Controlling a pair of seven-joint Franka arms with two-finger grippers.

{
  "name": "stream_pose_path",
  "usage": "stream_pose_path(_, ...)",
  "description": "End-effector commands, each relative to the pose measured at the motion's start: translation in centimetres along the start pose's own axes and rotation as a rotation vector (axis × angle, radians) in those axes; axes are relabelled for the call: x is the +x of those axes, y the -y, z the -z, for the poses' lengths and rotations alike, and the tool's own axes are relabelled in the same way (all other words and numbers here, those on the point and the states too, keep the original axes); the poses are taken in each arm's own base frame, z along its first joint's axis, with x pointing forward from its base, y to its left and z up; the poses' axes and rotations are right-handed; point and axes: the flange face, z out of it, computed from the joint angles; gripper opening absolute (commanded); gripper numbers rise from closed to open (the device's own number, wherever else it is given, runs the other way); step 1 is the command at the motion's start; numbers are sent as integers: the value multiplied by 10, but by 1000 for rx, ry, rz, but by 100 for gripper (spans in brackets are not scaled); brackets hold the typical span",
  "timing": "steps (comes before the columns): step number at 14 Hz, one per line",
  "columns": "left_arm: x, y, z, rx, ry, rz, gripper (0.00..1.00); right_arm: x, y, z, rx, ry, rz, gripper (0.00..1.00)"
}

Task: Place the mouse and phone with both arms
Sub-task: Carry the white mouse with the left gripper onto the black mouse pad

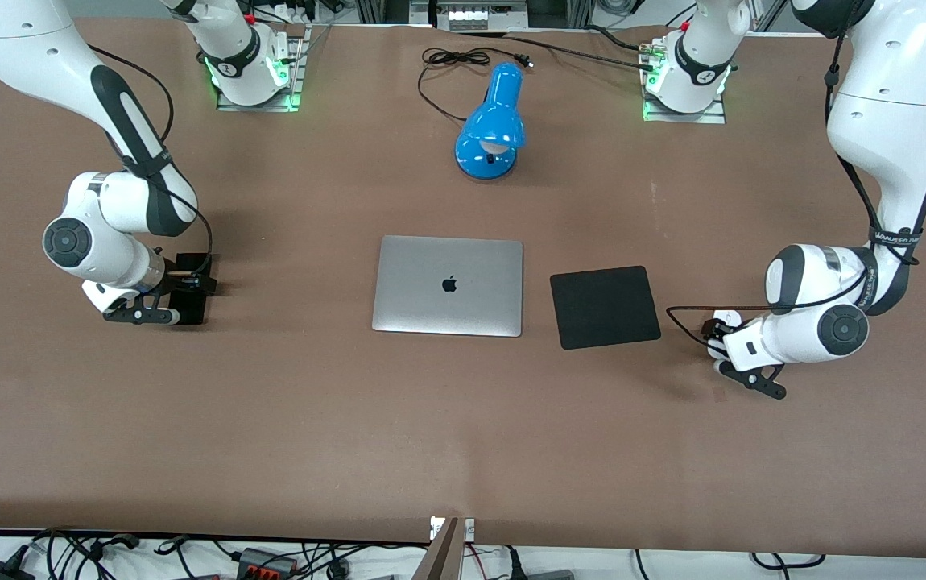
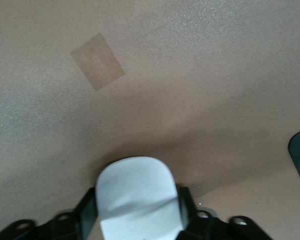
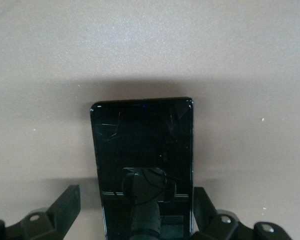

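Left end effector [image 2: 137, 220] pinches the mouse [image 2: 136, 197]; right end effector [image 3: 135, 212] straddles the phone [image 3: 142, 160], grip uncertain. Nothing placed yet; mouse pad [image 1: 605, 307] bare.
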Motion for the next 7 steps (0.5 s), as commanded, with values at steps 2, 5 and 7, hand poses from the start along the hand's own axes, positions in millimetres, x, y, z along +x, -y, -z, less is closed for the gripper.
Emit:
stream_pose_path(2,-2,-7,12,9,20,-27,41,6,-4,-10,17,6,-7,100)
stream_pose_path(5,11,-51,36,1,50,-83,34,6,-5,-11,16,7,-9,100)
stream_pose_path(7,26,-86,61,-13,105,-44,33,6,-4,-11,16,9,-10,93)
